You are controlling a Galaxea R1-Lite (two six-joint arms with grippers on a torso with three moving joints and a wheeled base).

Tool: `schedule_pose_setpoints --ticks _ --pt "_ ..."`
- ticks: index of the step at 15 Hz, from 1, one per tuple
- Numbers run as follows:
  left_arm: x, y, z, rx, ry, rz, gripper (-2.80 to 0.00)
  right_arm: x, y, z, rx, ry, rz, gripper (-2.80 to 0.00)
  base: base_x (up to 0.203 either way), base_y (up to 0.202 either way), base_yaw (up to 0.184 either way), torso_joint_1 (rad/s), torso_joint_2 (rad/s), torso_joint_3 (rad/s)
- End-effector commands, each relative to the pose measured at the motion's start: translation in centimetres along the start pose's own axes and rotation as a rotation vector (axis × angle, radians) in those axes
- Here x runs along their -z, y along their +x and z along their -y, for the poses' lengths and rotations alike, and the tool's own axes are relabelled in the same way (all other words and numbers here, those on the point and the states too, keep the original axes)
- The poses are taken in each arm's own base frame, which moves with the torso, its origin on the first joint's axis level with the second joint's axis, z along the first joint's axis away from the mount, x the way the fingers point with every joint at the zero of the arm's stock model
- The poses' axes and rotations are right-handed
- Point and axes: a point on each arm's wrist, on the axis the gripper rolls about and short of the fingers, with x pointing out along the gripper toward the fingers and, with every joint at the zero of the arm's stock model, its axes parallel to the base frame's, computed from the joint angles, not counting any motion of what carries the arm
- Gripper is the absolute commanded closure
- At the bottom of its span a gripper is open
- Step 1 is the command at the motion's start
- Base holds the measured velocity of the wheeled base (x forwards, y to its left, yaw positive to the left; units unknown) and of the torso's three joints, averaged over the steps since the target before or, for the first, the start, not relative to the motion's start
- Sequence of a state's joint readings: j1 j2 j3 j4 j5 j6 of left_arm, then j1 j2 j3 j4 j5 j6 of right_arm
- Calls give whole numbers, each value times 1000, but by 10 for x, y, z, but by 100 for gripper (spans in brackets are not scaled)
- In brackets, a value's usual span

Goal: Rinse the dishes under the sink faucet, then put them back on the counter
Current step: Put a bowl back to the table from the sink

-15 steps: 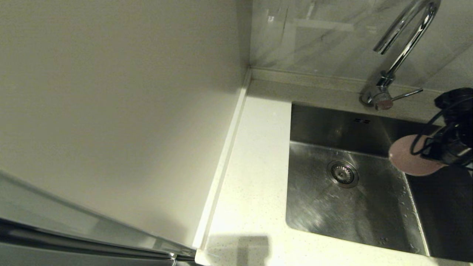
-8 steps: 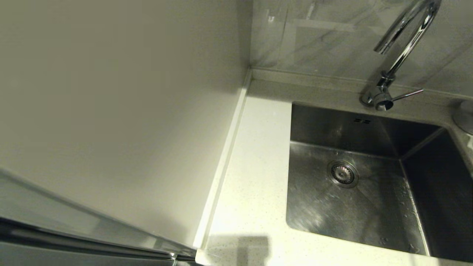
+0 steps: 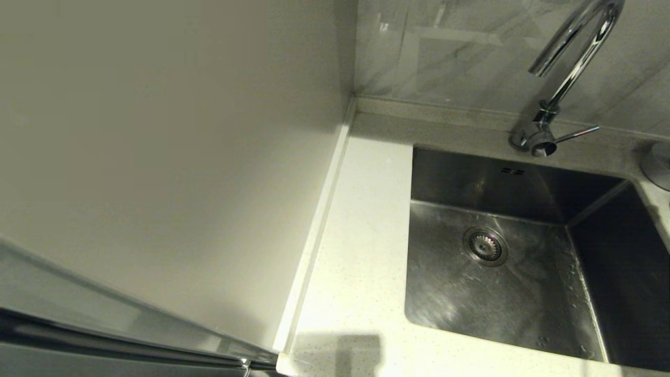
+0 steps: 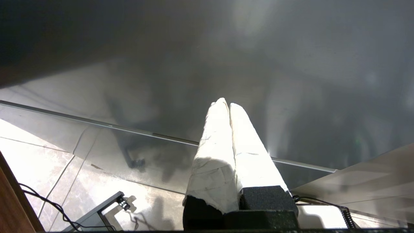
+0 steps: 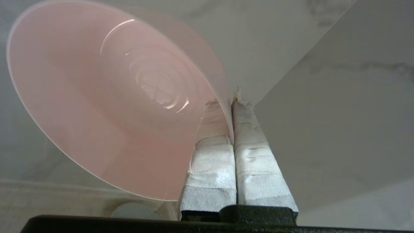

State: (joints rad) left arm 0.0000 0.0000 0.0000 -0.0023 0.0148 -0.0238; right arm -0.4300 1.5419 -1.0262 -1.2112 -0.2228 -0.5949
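Right tool [image 5: 233, 106]: seen only in the right wrist view; it is outside the head view. Its two tape-wrapped fingers [image 5: 213, 168] are pressed nearly together, with the thin wall of the pink bowl [image 5: 106, 97] pinched between them.
Grip point: the bowl's rim, at the part of the bowl nearest the fingertips. One finger lies inside the bowl wall, the other outside it.
Pink bowl, position relative to right tool: the body of the bowl extends away from the fingertips toward 10 o'clock in the right wrist view. The bowl is tipped on edge, with its open inside facing the camera. The ringed base is visible at the centre of the inside.
Pink bowl, surroundings: pale marbled wall panels lie behind it. A pale ledge is seen under its lower rim; whether the bowl touches anything there cannot be told.
Left tool [image 4: 226, 105]: parked, with its white-wrapped fingers closed against each other and gripping nothing. It points at a dim glossy panel, with tiled floor below it.
Sink [image 3: 450, 303]: square steel basin at 4 o'clock in the head view. No dish lies in it.
Drain strainer [image 3: 485, 246]: on the basin floor.
Faucet [image 3: 568, 68]: at 2 o'clock in the head view, behind the basin's back edge. The spout arches over the sink. The side lever points to 3 o'clock.
Desk [image 3: 361, 251]: pale speckled strip at 6 o'clock, running along the sink's left side.
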Motion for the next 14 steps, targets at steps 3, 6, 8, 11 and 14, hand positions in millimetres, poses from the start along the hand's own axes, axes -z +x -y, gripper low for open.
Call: schedule_pose_setpoints --ticks 3,6,8,11,14 --pt "0 0 0 0 0 4 0 34 -6 -1 -122 -21 -427 0 0 0 0 0 0 0" --pt "0 0 0 0 -1 4 0 63 -31 21 -210 -1 -1049 0 0 0 0 0 0 0" --pt "0 0 0 0 0 4 0 52 -51 50 -225 43 -1411 0 0 0 0 0 0 0" --pt "0 0 0 0 -1 4 0 33 -69 91 -105 168 -1683 0 0 0 0 0 0 0" --pt "0 0 0 1 -1 4 0 53 -71 95 -69 181 -1765 0 0 0 0 0 0 0"
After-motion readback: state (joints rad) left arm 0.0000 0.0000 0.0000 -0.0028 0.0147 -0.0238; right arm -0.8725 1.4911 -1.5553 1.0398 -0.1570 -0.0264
